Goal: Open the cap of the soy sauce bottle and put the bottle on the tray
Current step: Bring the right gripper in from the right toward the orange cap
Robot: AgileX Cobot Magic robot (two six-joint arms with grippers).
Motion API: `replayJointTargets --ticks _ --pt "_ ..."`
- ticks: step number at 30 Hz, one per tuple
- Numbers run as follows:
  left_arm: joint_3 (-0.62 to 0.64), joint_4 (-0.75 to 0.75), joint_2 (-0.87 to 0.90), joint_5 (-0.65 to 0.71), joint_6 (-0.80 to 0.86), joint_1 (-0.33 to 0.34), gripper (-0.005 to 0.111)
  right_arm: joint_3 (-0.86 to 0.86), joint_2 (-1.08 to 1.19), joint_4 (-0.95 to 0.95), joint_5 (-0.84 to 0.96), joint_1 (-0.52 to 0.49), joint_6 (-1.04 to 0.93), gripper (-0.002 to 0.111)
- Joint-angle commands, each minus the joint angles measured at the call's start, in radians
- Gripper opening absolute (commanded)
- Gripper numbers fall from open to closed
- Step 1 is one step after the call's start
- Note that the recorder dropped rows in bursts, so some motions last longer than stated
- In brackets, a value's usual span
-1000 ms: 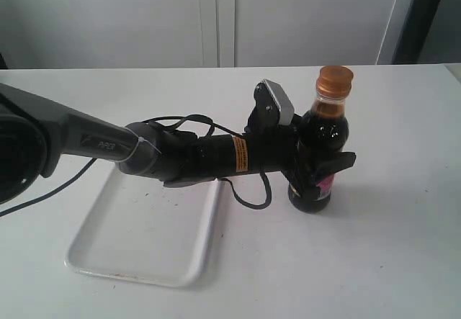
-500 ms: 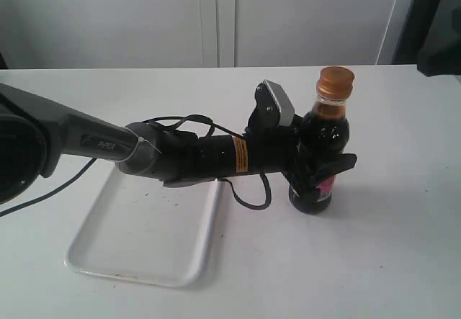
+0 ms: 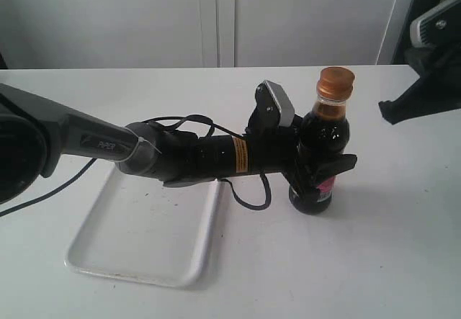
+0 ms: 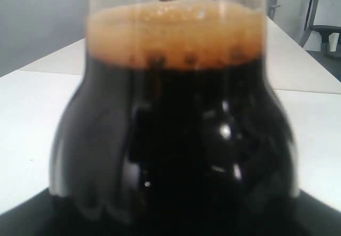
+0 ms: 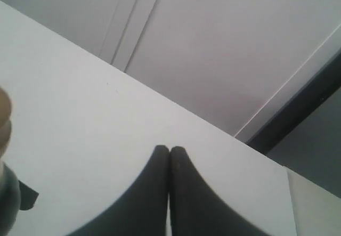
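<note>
The soy sauce bottle (image 3: 322, 128) stands upright on the white table, right of the tray (image 3: 144, 240). Its orange-brown cap (image 3: 336, 81) is closed. My left gripper (image 3: 320, 171) is shut on the bottle's lower body, over the pink label. In the left wrist view the dark bottle (image 4: 176, 135) fills the frame and hides the fingers. My right gripper (image 3: 392, 109) hangs in the air at the right edge, level with the cap and apart from it. Its fingertips (image 5: 169, 151) are pressed together with nothing between them. The cap (image 5: 4, 116) shows at that view's edge.
The left arm (image 3: 180, 153) stretches across the tray's far right corner with a loose black cable. White cabinet doors (image 3: 216, 16) stand behind the table. A dark upright post (image 3: 421, 9) rises at the back right.
My right gripper has come into the exterior view from the upper right and moved toward the bottle. The left gripper and bottle have stayed still.
</note>
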Motion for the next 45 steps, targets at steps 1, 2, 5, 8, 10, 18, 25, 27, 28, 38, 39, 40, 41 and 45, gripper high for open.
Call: replayJointTargets --ticks 1,2,5,8,10,18,25,27,28,38,39,40,41,45 --pt "-0.002 0.014 -0.010 -0.026 -0.013 -0.011 0.000 0.065 0.008 -0.006 -0.113 0.015 -0.070 0.000" --pt "-0.002 0.017 -0.010 -0.026 -0.013 -0.011 0.000 0.078 0.008 -0.005 -0.138 0.015 -0.079 0.000" --pt "-0.002 0.017 -0.010 -0.026 -0.013 -0.011 0.000 0.100 0.008 0.021 -0.191 0.015 -0.091 0.000" --pt "-0.002 0.017 -0.010 -0.026 -0.013 -0.011 0.000 0.124 0.008 0.023 -0.242 0.015 -0.091 0.000" --pt "-0.002 0.017 -0.010 -0.026 -0.013 -0.011 0.000 0.143 0.011 0.045 -0.286 0.015 -0.091 0.000" --pt "-0.002 0.017 -0.010 -0.026 -0.013 -0.011 0.000 0.156 0.080 0.066 -0.327 0.022 -0.089 0.000" --pt "-0.002 0.017 -0.010 -0.026 -0.013 -0.011 0.000 0.154 0.125 0.065 -0.363 0.083 -0.377 0.000" --pt "-0.002 0.017 -0.010 -0.026 -0.013 -0.011 0.000 0.154 0.125 0.131 -0.359 0.095 -0.412 0.000" --pt "-0.002 0.017 -0.010 -0.026 -0.013 -0.011 0.000 0.154 0.125 0.168 -0.362 0.099 -0.426 0.000" --pt "-0.002 0.017 -0.010 -0.026 -0.013 -0.011 0.000 0.131 0.125 0.236 -0.325 0.172 -0.557 0.000" --pt "-0.002 0.017 -0.010 -0.026 -0.013 -0.011 0.000 0.124 0.125 0.249 -0.308 0.172 -0.559 0.000" --pt "-0.002 0.017 -0.010 -0.026 -0.013 -0.011 0.000 0.118 0.125 0.264 -0.293 0.172 -0.562 0.000" --pt "-0.002 0.017 -0.010 -0.026 -0.013 -0.011 0.000 0.114 0.125 0.264 -0.280 0.172 -0.562 0.000" --pt "-0.002 0.016 -0.010 -0.024 -0.013 -0.011 0.000 0.102 0.121 0.264 -0.254 0.188 -0.562 0.000"
